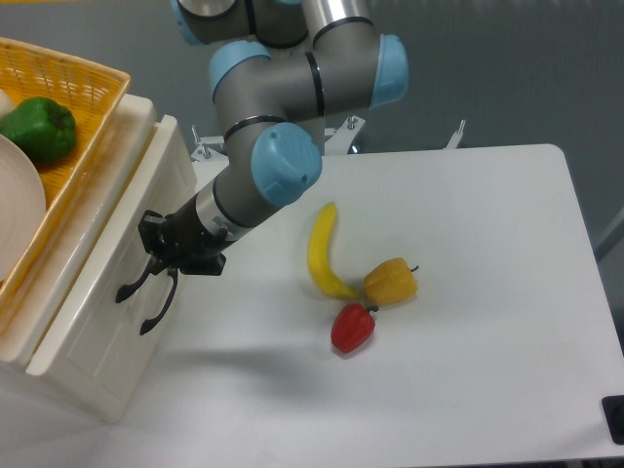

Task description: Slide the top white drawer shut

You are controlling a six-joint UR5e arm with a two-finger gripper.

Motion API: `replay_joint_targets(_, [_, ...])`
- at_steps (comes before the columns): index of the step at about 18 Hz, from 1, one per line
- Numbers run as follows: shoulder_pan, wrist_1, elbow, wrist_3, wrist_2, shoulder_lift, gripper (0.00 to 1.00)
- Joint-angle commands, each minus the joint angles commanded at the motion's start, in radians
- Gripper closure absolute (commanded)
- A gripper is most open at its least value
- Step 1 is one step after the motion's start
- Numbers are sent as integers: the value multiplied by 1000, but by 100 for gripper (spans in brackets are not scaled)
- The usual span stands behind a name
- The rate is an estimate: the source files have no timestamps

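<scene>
The top white drawer point(97, 302) sits pushed almost fully into its cream cabinet, with only a narrow strip of its rim showing beside the cabinet top. Its black curved handle point(132, 283) is on the front panel. My gripper point(154, 250) is at the upper end of that handle, its dark fingers closed around it. The arm slants down to it from the upper right. The drawer's inside is hidden.
A lower drawer front point(127, 363) carries a matching black handle point(156, 312). A yellow wicker basket point(83, 88) on the cabinet holds a green pepper point(39, 127) and a white plate point(18, 219). A banana point(322, 252), yellow pepper point(391, 281) and red pepper point(352, 327) lie on the white table point(487, 244).
</scene>
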State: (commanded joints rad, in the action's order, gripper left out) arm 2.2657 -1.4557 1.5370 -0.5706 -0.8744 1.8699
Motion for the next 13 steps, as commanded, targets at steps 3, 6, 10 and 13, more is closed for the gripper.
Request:
replay_joint_targets(3, [-2, 0, -6, 0, 2, 2, 100])
replay_joint_targets(6, [-3, 2, -6, 0, 2, 3, 100])
replay_joint_targets(10, [6, 11, -6, -11, -2, 6, 89])
replay_joint_targets(13, [50, 90, -11, -8, -8, 11, 55])
